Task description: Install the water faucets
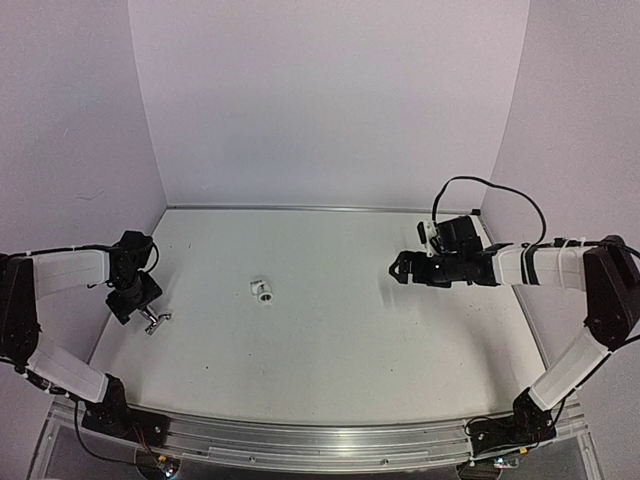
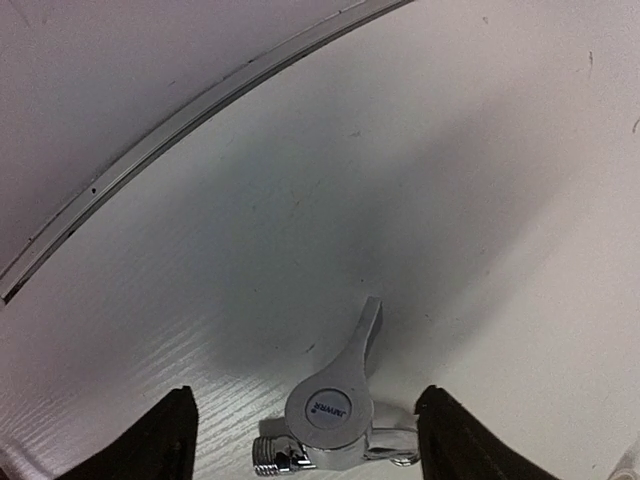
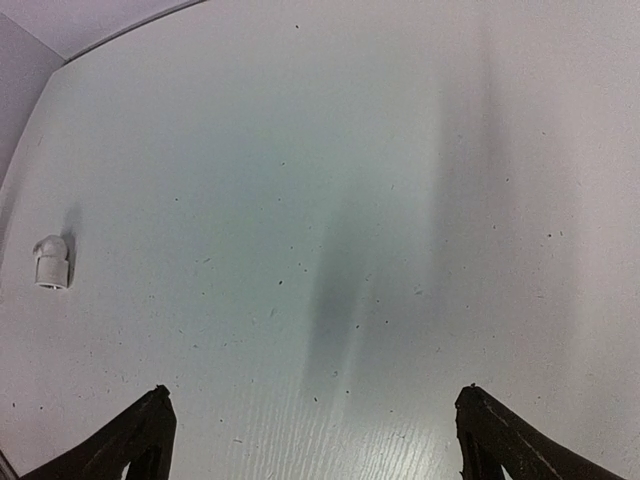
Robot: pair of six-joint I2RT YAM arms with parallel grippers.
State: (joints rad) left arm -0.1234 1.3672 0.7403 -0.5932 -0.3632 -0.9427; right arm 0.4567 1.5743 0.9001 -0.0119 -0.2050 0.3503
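Observation:
The shiny silver water faucet (image 1: 155,321) lies on the white table at the left, lever handle pointing away. In the left wrist view the faucet (image 2: 338,412) lies flat between my open fingers, touching neither. My left gripper (image 1: 141,306) hovers right over it, open. A small white plastic elbow fitting (image 1: 260,290) lies near the table's middle; it also shows in the right wrist view (image 3: 50,261) at the far left. My right gripper (image 1: 400,268) is open and empty above the table's right side, pointing left toward the elbow.
White walls close the table at the back and sides. A metal strip (image 2: 180,125) runs along the table's edge by the left wall. An aluminium rail (image 1: 320,440) holds both arm bases at the front.

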